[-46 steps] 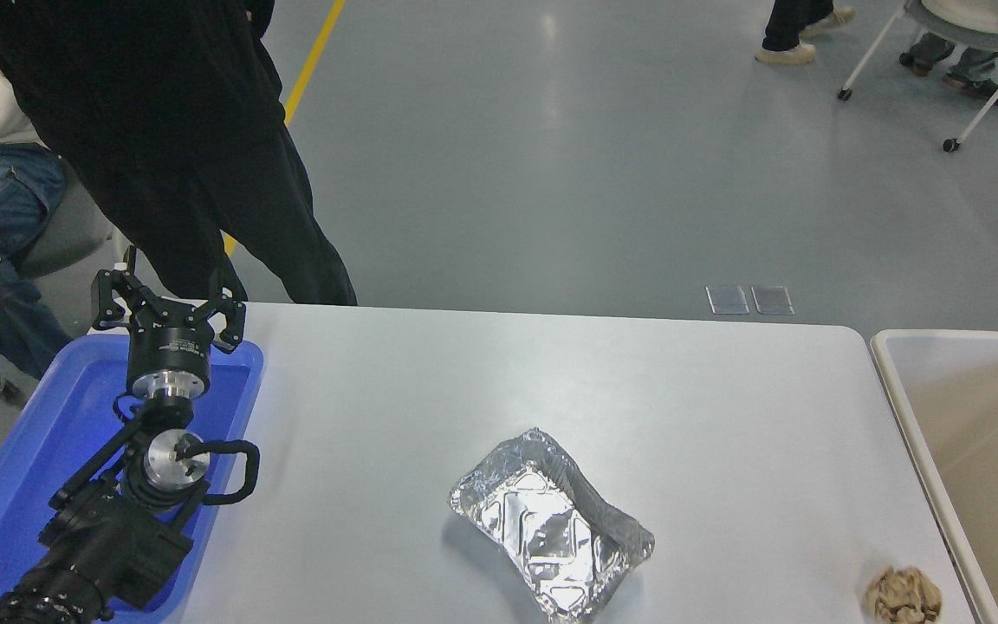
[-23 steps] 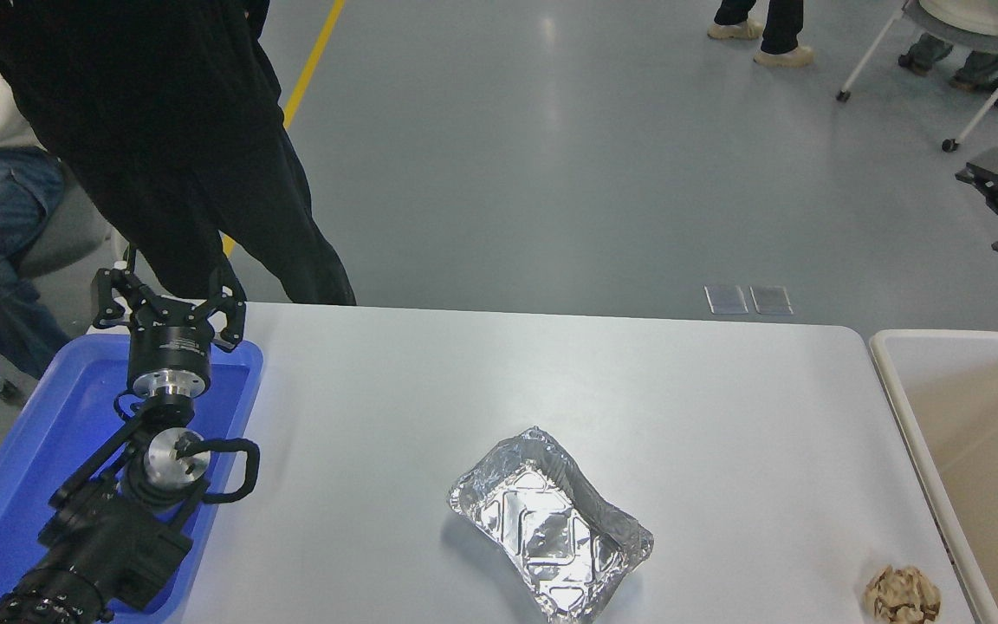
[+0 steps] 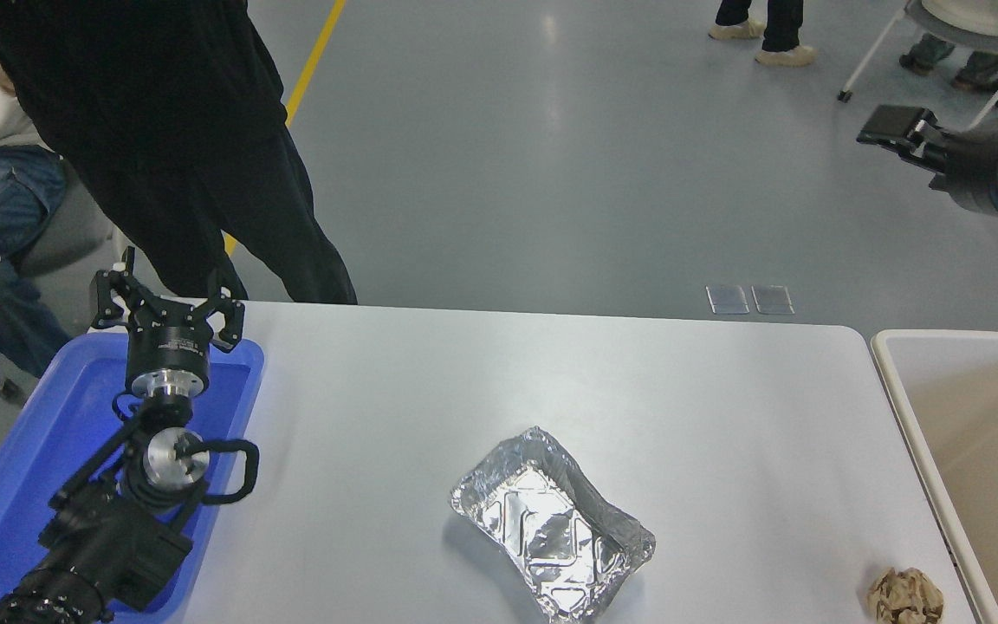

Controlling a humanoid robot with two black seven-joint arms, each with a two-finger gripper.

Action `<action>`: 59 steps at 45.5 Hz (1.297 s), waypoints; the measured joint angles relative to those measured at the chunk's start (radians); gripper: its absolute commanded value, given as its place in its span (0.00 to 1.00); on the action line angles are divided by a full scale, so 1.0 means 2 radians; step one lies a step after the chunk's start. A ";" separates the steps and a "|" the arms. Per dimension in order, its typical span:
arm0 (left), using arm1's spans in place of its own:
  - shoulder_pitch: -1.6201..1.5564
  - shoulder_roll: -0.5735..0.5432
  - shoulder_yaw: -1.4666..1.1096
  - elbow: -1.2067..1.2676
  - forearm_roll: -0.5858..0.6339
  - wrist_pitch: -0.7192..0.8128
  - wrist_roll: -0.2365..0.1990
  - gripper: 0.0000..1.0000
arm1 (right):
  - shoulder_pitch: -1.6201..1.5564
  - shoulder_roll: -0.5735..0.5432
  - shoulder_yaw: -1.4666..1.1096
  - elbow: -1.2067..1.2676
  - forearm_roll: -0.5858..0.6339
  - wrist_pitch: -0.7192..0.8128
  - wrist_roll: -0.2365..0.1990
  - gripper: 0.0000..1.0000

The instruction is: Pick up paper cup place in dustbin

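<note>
The paper cup is out of view. The dustbin (image 3: 897, 381) is a large beige bin with a cream rim, cut off by the right edge beside the table. My right gripper (image 3: 882, 130) is high at the upper right, raised well above the dustbin and pointing left, seen side-on with nothing visible in it. My left gripper (image 3: 168, 299) is parked open and empty over the far end of the blue tray (image 3: 48, 451) at the lower left.
A crinkled silver foil tray (image 3: 551, 524) lies at the table's front centre. A crumpled brown paper ball (image 3: 904, 596) sits at the front right by the bin. A person in black (image 3: 161, 130) stands at the far left; others sit nearby.
My right arm has risen from over the dustbin at the right edge to high at the upper right and swung leftward into view. The left arm has not moved.
</note>
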 measured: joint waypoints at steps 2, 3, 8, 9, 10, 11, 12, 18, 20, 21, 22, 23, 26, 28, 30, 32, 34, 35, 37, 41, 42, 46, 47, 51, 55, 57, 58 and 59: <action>0.000 0.000 0.000 0.000 0.000 0.000 0.000 0.99 | 0.014 0.013 -0.006 0.010 0.000 0.013 0.000 1.00; 0.000 0.000 0.000 0.000 0.000 0.000 0.000 0.99 | 0.020 0.019 -0.008 0.013 0.000 0.018 0.000 1.00; 0.000 0.000 0.000 0.000 0.000 0.000 0.000 0.99 | 0.049 0.056 -0.017 0.034 0.001 0.041 0.000 1.00; 0.000 0.000 0.000 0.000 0.000 0.000 0.000 0.99 | 0.053 0.063 -0.018 0.037 0.001 0.044 0.000 1.00; 0.000 0.000 0.000 0.000 0.000 0.000 0.000 0.99 | 0.059 0.072 -0.020 0.042 0.001 0.049 0.000 1.00; 0.000 0.000 0.000 0.000 0.000 0.000 0.000 0.99 | 0.064 0.079 -0.021 0.045 0.001 0.053 0.000 1.00; 0.000 0.000 0.000 0.000 0.000 0.000 0.000 0.99 | 0.068 0.086 -0.021 0.048 0.001 0.056 0.000 1.00; 0.000 0.000 0.000 0.000 0.000 0.000 0.000 0.99 | 0.095 0.132 -0.017 0.068 0.006 0.083 0.000 1.00; 0.000 0.000 0.000 0.000 0.000 0.000 0.000 0.99 | 0.102 0.145 -0.013 0.072 0.010 0.092 0.000 1.00; 0.000 0.000 0.000 0.000 0.000 0.000 0.000 0.99 | 0.106 0.152 -0.010 0.075 0.013 0.099 0.000 1.00; 0.000 0.000 0.000 0.000 0.000 0.000 0.000 0.99 | 0.109 0.158 -0.008 0.076 0.014 0.102 0.000 1.00; 0.000 0.000 0.000 0.000 0.000 0.000 0.000 0.99 | 0.111 0.163 -0.006 0.077 0.016 0.107 0.000 1.00; 0.000 0.000 0.000 0.000 0.000 0.000 0.000 0.99 | 0.118 0.179 0.001 0.082 0.021 0.121 0.000 1.00; 0.000 0.000 0.000 0.000 0.000 0.000 0.000 0.99 | 0.122 0.189 0.005 0.084 0.023 0.131 0.000 1.00; 0.000 0.000 0.000 0.000 0.000 0.000 0.000 0.99 | 0.125 0.196 0.008 0.085 0.025 0.140 0.000 1.00; 0.000 0.000 0.000 0.000 0.000 0.000 0.000 0.99 | 0.128 0.204 0.012 0.087 0.027 0.151 0.000 1.00; 0.000 0.000 0.000 0.000 0.000 0.000 0.000 0.99 | 0.130 0.209 0.014 0.089 0.029 0.161 0.000 1.00; 0.000 0.000 0.000 0.000 0.000 0.000 0.000 0.99 | 0.131 0.211 0.015 0.091 0.031 0.168 0.000 1.00; 0.000 0.000 0.000 0.000 0.000 0.000 0.000 0.99 | 0.133 0.215 0.017 0.094 0.033 0.182 0.000 1.00; 0.000 0.000 0.000 0.000 0.000 0.000 0.000 0.99 | 0.137 0.219 0.018 0.102 0.038 0.211 0.000 1.00; 0.000 0.000 0.000 0.000 0.000 0.000 0.000 0.99 | 0.138 0.220 0.018 0.104 0.039 0.217 0.000 1.00; 0.000 0.000 0.000 0.000 0.000 0.001 0.000 0.99 | 0.142 0.220 0.014 0.115 0.041 0.240 0.000 1.00; 0.000 0.000 0.000 0.000 0.000 0.001 0.000 0.99 | 0.143 0.220 0.013 0.117 0.042 0.244 0.000 1.00; 0.000 0.000 0.000 0.000 0.000 0.001 0.000 0.99 | 0.147 0.216 0.007 0.125 0.044 0.265 0.000 1.00; 0.000 0.000 0.000 0.000 0.000 0.001 0.000 0.99 | 0.149 0.208 -0.001 0.130 0.045 0.285 0.000 1.00; 0.000 0.000 0.000 0.000 0.000 0.001 0.000 0.99 | 0.150 0.202 -0.005 0.132 0.047 0.299 0.000 1.00; 0.000 0.000 0.000 0.000 0.000 0.001 0.000 0.99 | 0.151 0.200 -0.006 0.132 0.049 0.304 0.000 1.00; 0.000 0.000 0.000 0.000 0.000 0.001 0.000 0.99 | 0.152 0.197 -0.008 0.133 0.051 0.311 0.000 1.00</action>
